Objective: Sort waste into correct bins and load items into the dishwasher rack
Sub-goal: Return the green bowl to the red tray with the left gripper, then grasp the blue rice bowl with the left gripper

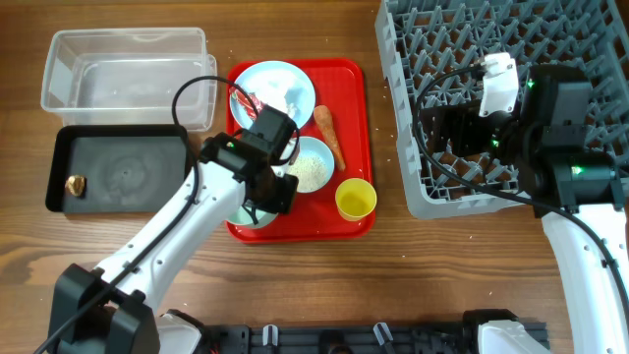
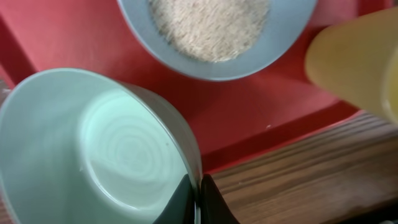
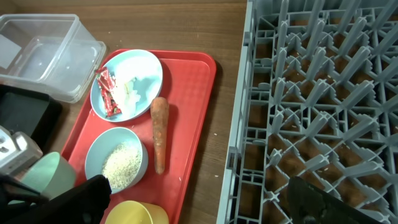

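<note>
My left gripper [image 1: 276,193] is shut on the rim of the pale green bowl [image 2: 93,149] at the red tray's front left corner [image 2: 199,200]. The pale blue bowl [image 1: 313,167] holds white rice [image 2: 208,25]. The pale blue plate [image 1: 272,88] carries the red wrapper [image 3: 107,93] and white tissue [image 3: 130,93]. The carrot [image 1: 328,133] and yellow cup [image 1: 355,199] sit on the tray. The brown scrap [image 1: 75,184] lies in the black tray [image 1: 118,167]. My right gripper [image 3: 205,199] is open and empty over the left edge of the grey rack [image 1: 511,98].
The clear tub [image 1: 128,69] stands behind the black tray at the far left. The red tray [image 1: 349,128] lies between the bins and the rack. A strip of bare wood separates the tray from the rack.
</note>
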`<state>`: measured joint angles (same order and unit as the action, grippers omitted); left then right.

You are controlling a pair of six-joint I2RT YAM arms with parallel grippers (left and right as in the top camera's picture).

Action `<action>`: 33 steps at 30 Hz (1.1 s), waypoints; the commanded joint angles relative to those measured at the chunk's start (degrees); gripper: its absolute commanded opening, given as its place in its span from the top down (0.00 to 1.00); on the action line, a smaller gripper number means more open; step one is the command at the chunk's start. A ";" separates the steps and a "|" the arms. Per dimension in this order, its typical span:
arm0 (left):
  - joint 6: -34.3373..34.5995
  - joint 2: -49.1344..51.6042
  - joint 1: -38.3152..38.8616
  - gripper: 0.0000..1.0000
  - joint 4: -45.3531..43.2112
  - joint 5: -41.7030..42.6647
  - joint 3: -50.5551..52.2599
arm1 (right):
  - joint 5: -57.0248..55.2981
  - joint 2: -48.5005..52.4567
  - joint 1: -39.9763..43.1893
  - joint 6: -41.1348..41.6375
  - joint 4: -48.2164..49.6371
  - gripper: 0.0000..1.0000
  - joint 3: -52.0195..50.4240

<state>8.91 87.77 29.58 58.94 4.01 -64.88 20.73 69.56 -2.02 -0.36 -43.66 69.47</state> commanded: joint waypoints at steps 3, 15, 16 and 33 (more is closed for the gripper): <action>2.51 0.24 1.55 0.96 -2.71 -4.61 3.39 | -0.37 0.42 0.22 -0.96 0.07 0.07 1.01; 1.73 0.31 1.55 0.45 -9.99 -4.76 4.46 | -0.37 0.42 0.22 -0.96 -0.07 0.07 1.01; 0.68 0.31 1.55 0.44 -9.64 -4.70 2.56 | -0.37 0.42 0.22 -0.96 -0.07 0.07 1.01; -24.15 15.39 5.09 0.38 -14.62 -2.80 -3.32 | -0.37 0.42 0.22 -0.96 -0.76 0.07 0.96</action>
<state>-12.84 100.90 34.09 46.02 0.49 -67.79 20.71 69.56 -2.02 -0.36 -44.23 69.47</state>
